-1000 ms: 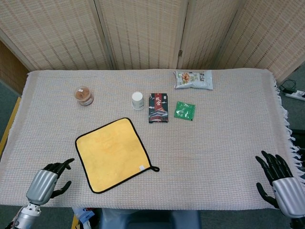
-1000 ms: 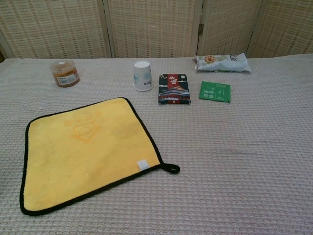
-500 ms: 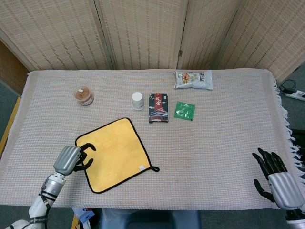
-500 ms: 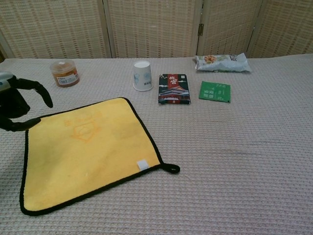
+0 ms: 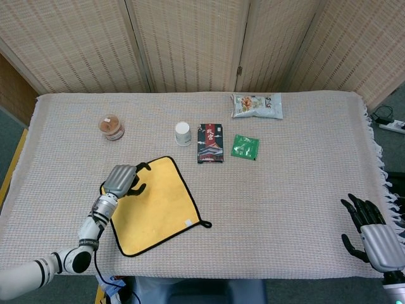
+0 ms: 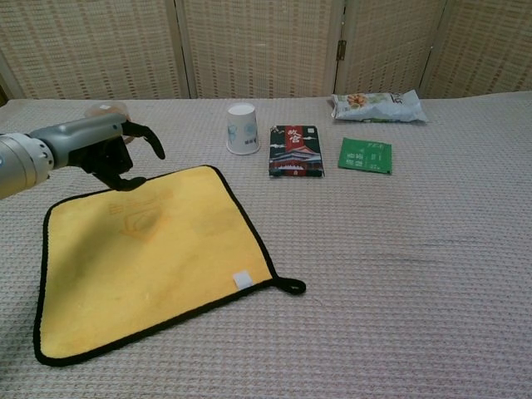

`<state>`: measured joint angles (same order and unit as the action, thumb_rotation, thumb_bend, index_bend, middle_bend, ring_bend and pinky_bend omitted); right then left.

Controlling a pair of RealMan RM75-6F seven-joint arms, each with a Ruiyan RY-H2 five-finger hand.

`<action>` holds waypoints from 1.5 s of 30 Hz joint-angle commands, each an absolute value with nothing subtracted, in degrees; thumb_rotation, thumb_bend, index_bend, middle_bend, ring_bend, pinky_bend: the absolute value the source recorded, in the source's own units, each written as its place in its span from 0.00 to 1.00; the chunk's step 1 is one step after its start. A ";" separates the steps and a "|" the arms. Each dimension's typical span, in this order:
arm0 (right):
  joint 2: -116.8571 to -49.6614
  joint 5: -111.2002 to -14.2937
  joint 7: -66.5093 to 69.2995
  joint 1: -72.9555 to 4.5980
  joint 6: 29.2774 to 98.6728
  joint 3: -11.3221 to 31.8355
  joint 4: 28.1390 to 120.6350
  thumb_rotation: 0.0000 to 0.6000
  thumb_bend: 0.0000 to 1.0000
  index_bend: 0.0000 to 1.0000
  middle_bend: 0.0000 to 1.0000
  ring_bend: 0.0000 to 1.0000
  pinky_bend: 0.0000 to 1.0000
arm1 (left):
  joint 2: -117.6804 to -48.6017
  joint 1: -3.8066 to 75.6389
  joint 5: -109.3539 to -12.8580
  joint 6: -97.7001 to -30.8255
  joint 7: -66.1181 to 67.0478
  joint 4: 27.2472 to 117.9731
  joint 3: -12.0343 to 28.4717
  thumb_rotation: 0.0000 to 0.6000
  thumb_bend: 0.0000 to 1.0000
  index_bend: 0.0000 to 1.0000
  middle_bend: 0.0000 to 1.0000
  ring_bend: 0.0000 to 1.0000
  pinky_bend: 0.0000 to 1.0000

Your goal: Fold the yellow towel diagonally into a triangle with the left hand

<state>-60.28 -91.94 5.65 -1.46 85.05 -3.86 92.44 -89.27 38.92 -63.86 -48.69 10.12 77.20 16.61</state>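
Towel (image 5: 154,204) lies flat, unfolded; left hand (image 5: 122,179) over far edge, fingers apart, empty, prob. lining up corner grab; right hand (image 5: 372,233) idle, open.

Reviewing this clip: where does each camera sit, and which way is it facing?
Head view: high above the near table edge, looking steeply down; shows the left hand over the yellow towel and the right hand at the table's near right.
Chest view: lower, looking across the table toward the screens; shows only the left hand.
Shared: towel, paper cup, left hand.
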 commanded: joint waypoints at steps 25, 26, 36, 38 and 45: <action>-60.28 -83.84 10.85 -2.88 77.34 -1.38 88.72 1.00 0.49 0.00 0.00 0.00 0.00 | -107.59 54.14 -66.49 -33.60 -14.11 37.21 18.89 1.00 0.51 0.38 1.00 1.00 1.00; -60.26 -83.83 11.00 -2.88 77.25 -1.37 88.64 1.00 0.49 0.00 0.00 0.00 0.00 | -108.06 54.63 -66.90 -33.05 -15.39 36.17 18.83 1.00 0.51 0.37 1.00 1.00 1.00; -60.23 -83.24 11.81 -2.93 76.30 -1.16 88.13 1.00 0.49 0.00 0.00 0.00 0.00 | -111.09 57.83 -71.47 -32.29 -25.53 29.28 17.60 1.00 0.51 0.35 1.00 1.00 1.00; -60.22 -83.15 11.85 -2.89 76.27 -1.09 88.05 1.00 0.49 0.00 0.00 0.00 0.00 | -111.84 58.23 -72.23 -32.10 -27.31 27.83 17.11 1.00 0.51 0.35 1.00 1.00 1.00; -60.21 -83.11 12.18 -2.90 76.00 -0.99 87.88 1.00 0.49 0.00 0.00 0.00 0.00 | -114.08 59.32 -74.37 -30.55 -31.47 22.98 15.17 1.00 0.51 0.37 1.00 1.00 1.00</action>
